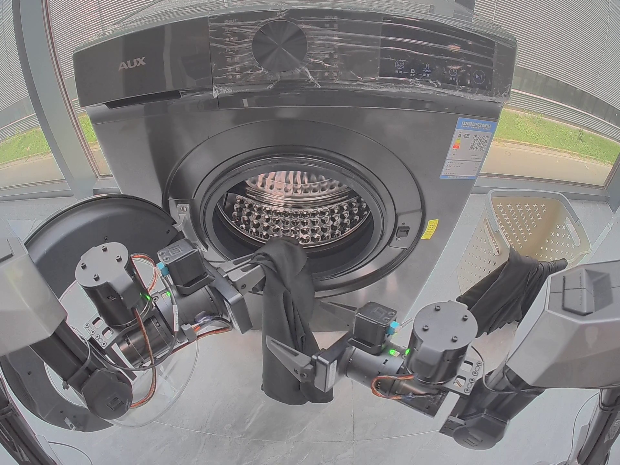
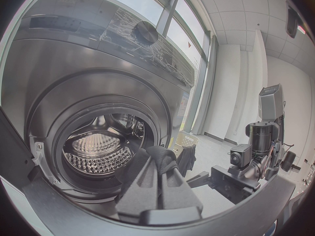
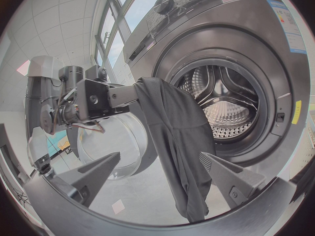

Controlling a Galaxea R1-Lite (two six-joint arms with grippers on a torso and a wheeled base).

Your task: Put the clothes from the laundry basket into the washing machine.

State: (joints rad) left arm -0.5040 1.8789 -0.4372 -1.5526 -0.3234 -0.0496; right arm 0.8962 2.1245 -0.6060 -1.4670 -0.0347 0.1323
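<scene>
Left gripper [image 1: 253,271]: closed on the top edge of a dark garment [image 1: 287,305], which is pinched between its two fingers just in front of the lower rim of the washing machine's opening.
Held garment: hung from that pinch point, with the long axis straight down; most of its length is below the opening and in front of the machine's lower panel, clear of the floor.
Right gripper [image 3: 160,155]: jaws spread wide, nothing gripped; it is placed low, level with the lower half of the garment, which hangs between the spread fingers. Contact with the cloth cannot be told.
Drum [image 1: 294,217]: seen bare of clothes, directly behind and slightly above the pinched edge.
Deciding relation: the opening lies beyond the left gripper and a little higher, while the bulk of the cloth trails below the rim; the left arm is the nearer one to the opening, the right is nearer to the hanging tail.
Likely step: the tail would probably have to be gathered and raised before the garment can be pushed in.
Door [image 1: 84,227]: swung fully open to the left.
Laundry basket [image 1: 575,224]: stood on the floor to the right of the washing machine [image 1: 161,137], with a second dark garment [image 1: 510,289] draped at its near edge.
</scene>
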